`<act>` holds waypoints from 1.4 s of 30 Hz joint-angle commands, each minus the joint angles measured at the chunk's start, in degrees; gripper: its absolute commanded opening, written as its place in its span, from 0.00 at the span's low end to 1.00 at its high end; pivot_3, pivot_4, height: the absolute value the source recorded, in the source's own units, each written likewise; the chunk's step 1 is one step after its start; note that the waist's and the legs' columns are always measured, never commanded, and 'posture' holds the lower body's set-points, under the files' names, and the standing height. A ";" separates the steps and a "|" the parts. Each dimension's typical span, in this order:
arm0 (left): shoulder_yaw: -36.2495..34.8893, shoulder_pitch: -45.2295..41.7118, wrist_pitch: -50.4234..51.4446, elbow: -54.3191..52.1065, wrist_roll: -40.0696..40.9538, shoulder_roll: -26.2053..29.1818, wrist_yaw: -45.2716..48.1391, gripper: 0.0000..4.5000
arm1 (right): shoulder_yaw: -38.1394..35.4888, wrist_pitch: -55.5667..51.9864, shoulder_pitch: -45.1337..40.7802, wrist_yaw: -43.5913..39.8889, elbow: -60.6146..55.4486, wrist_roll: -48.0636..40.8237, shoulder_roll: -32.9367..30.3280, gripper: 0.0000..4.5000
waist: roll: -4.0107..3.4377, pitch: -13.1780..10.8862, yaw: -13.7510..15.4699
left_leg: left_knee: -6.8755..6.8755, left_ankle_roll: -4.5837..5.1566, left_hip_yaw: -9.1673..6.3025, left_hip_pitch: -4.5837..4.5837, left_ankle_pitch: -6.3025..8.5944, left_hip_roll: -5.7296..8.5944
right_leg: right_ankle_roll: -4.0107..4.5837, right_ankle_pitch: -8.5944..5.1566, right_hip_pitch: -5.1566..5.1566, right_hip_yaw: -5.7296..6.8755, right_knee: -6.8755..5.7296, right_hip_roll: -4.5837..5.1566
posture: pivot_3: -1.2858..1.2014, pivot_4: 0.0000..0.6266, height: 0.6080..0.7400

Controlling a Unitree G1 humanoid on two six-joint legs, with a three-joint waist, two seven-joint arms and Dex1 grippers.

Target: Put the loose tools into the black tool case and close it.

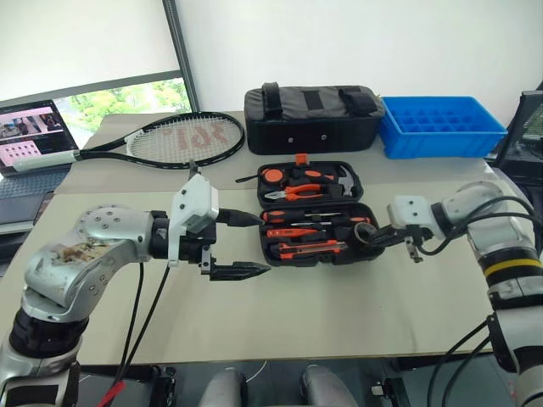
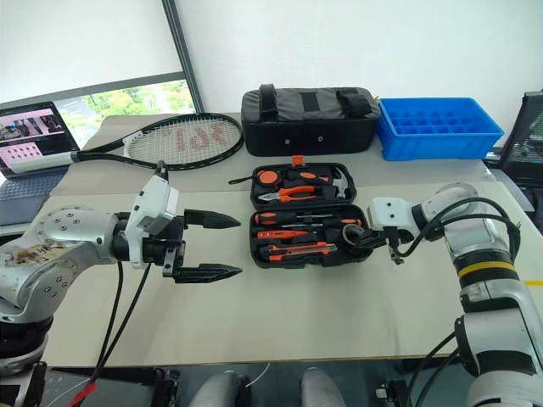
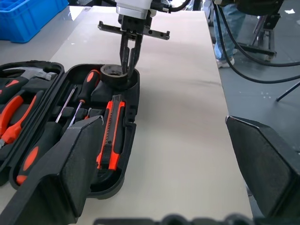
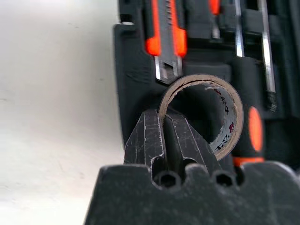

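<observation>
Claws meet over an open case (image 1: 254, 233) on a pale table (image 1: 339, 314). Nearest the camera, the left claw (image 2: 222, 247) hangs above the tabletop with its two fingers spread wide and nothing between them, tips pointing toward the case's left end and stopping just short of it.

At the right end of the case, the right claw (image 3: 129, 56) is pinched on the wall of the tape roll (image 4: 233, 117), one finger inside the cardboard core and the other outside. The roll sits at the right end of the case's near half, in or just over the corner pocket; whether it rests on the plastic cannot be told.

In that same near half, the knife (image 3: 111, 133) lies along the front edge, its blade end just beside the roll. Behind it, two screwdrivers (image 1: 301, 231) lie lengthwise in their slots, with a slim tester (image 1: 314, 218) in the row between them and the knife. The case's rear half lies flat on the table and carries orange-handled pliers (image 1: 297, 192) and a hammer (image 1: 345, 177), with an orange latch (image 1: 300, 158) at its far rim.

Farther back, a racket (image 1: 182, 136) lies to the left, its handle reaching toward a laptop (image 1: 30, 140) at the table's left edge. A black bag (image 1: 312, 119) with straps stands at the back centre, and a blue crate (image 1: 441, 127) sits just beside it on the right.
</observation>
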State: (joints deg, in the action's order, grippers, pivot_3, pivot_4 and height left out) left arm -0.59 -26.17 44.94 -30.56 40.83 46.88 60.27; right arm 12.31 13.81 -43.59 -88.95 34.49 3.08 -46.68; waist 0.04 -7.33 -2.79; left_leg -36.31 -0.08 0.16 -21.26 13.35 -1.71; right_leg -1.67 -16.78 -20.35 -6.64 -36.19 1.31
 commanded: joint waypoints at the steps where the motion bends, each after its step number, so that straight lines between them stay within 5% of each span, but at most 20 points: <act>1: -0.36 -0.25 -1.37 -0.27 -0.08 0.69 0.28 1.00 | -0.53 -2.92 0.28 -1.86 -4.19 -1.82 -1.58 0.01 | 0.00 0.00 0.02 | 0.00 0.00 0.01 0.00 0.00 0.00 | 0.00 0.00 0.00 0.00 0.00 0.00 | 0.52 0.24 0.75; 14: -0.36 1.45 -2.48 0.37 -0.98 0.97 0.11 1.00 | -0.66 -6.71 2.03 -2.62 -8.52 -4.35 -4.30 0.97 | 0.03 -0.02 0.16 | 0.01 0.00 0.02 0.00 0.00 -0.01 | 0.01 -0.01 -0.02 0.00 0.01 -0.02 | 0.52 0.24 0.75; 29: 0.00 1.48 -3.40 0.86 -1.41 0.59 0.06 1.00 | 1.34 -8.99 3.23 -2.72 -9.90 -4.59 -4.47 0.99 | 0.03 -0.02 0.18 | 0.01 0.00 0.03 0.00 0.00 -0.01 | 0.02 -0.02 -0.03 0.00 0.01 -0.05 | 0.52 0.24 0.75; 38: 0.37 1.46 -3.71 1.20 -1.80 0.50 0.11 1.00 | -1.80 -13.45 -4.41 4.14 -5.90 -6.99 0.83 0.99 | 0.06 -0.06 -0.04 | 0.03 0.00 0.03 0.02 0.00 -0.03 | 0.03 -0.01 -0.06 -0.02 -0.02 -0.11 | 0.52 0.24 0.75; 42: 0.60 1.27 -3.96 1.34 -2.05 0.42 0.08 1.00 | -0.37 -11.15 -6.50 8.37 -1.47 -3.92 3.51 0.79 | 0.13 -0.09 0.29 | 0.04 0.00 0.01 0.01 0.00 -0.04 | 0.04 -0.01 -0.05 0.05 0.01 -0.10 | 0.52 0.24 0.75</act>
State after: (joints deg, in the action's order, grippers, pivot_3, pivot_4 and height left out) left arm 0.24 -24.38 42.32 -28.72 39.02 47.06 60.26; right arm 12.20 1.03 -48.57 -82.74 31.67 -2.03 -43.74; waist 0.17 -7.42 -2.49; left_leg -36.26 -0.08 0.18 -21.28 13.35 -1.75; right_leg -1.63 -16.79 -20.44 -6.59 -36.17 1.24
